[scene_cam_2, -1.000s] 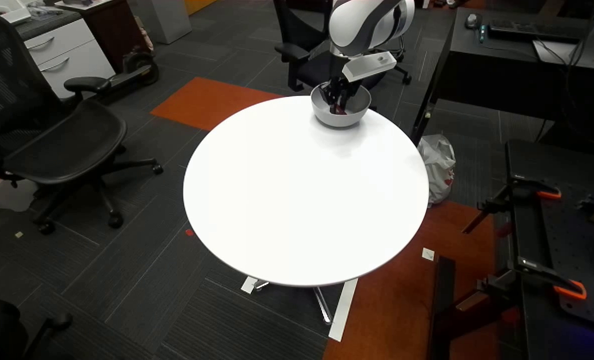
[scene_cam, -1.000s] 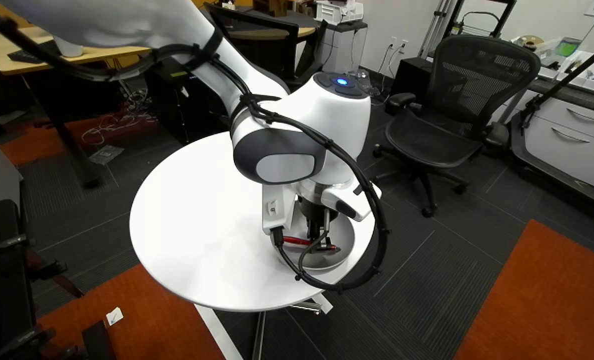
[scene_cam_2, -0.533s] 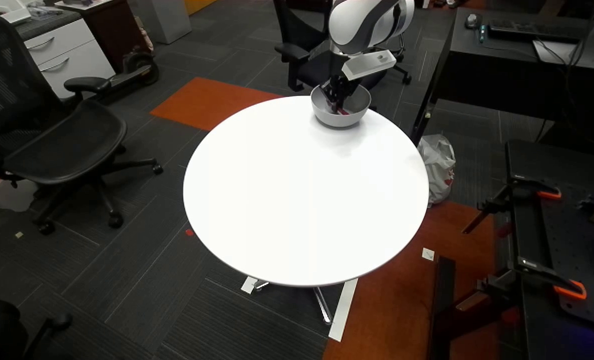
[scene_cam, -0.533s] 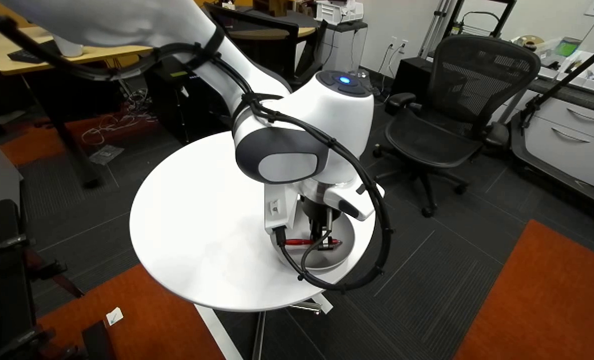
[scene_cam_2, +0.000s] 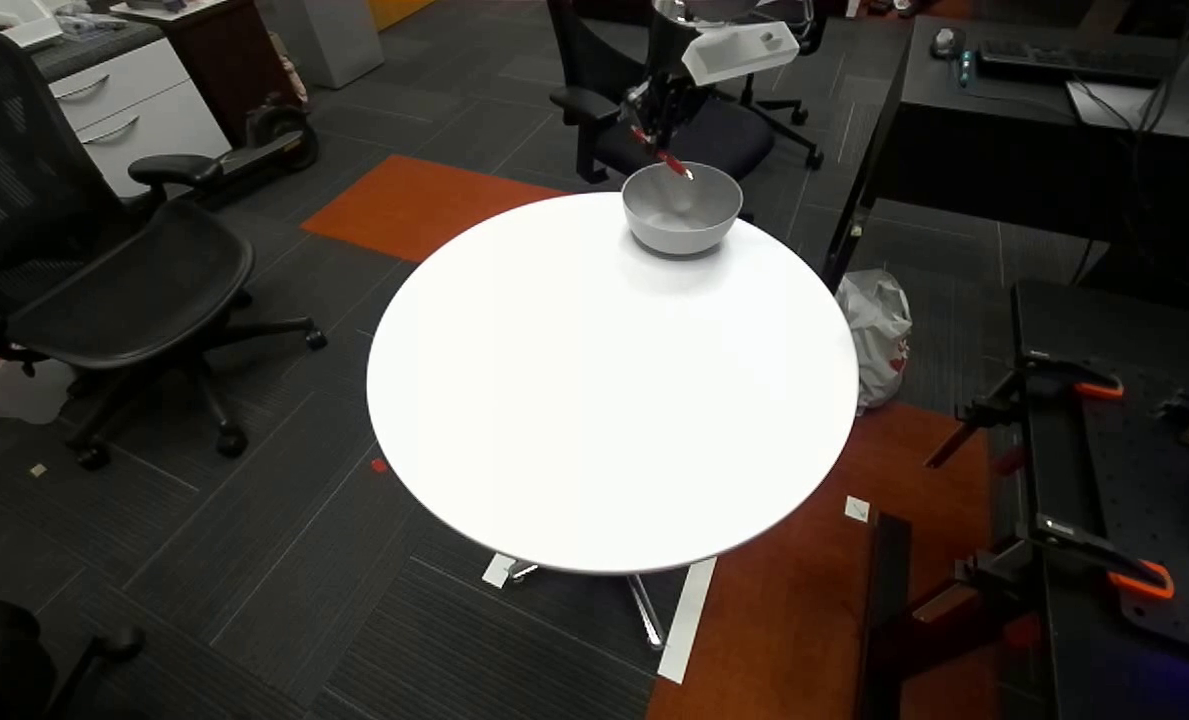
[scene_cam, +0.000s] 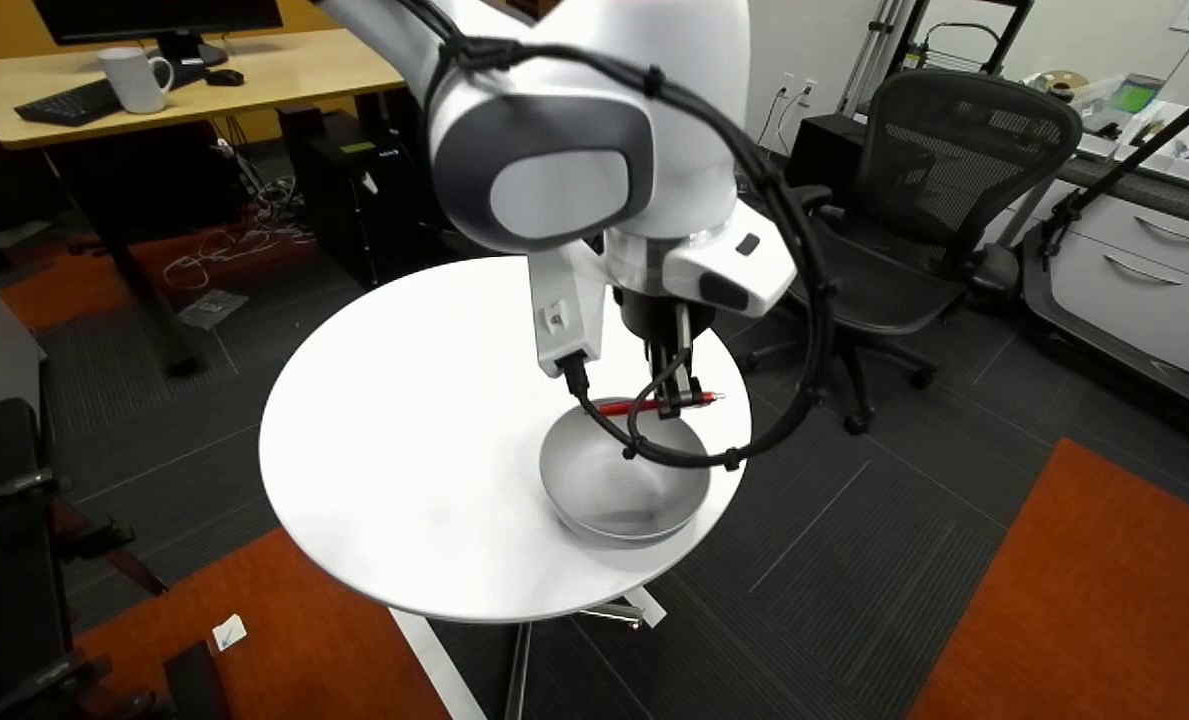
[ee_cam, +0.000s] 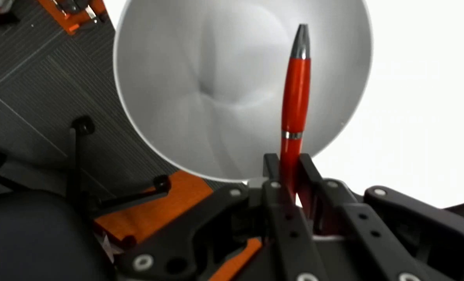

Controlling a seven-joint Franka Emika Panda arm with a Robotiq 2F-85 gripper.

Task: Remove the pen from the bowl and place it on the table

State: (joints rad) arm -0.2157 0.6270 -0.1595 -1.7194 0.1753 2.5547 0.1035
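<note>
The pen is red with a silver tip and a silver band. My gripper is shut on it, with a finger on each side of its barrel; the pen's lower end is hidden between the fingers. In both exterior views the gripper holds the pen in the air, roughly level, above the bowl's rim. The grey bowl stands upright near the edge of the round white table; its inside is bare. The bowl also shows in an exterior view and the wrist view.
A black cable loops from the arm and hangs low beside the gripper. A dark chair stands behind the bowl, and a mesh chair stands off the table. A black bench with orange-tipped clamps stands beside the table.
My gripper has risen out of the bowl with the pen in it. The pen was low inside the bowl and is now above its rim. The bowl has not moved.
</note>
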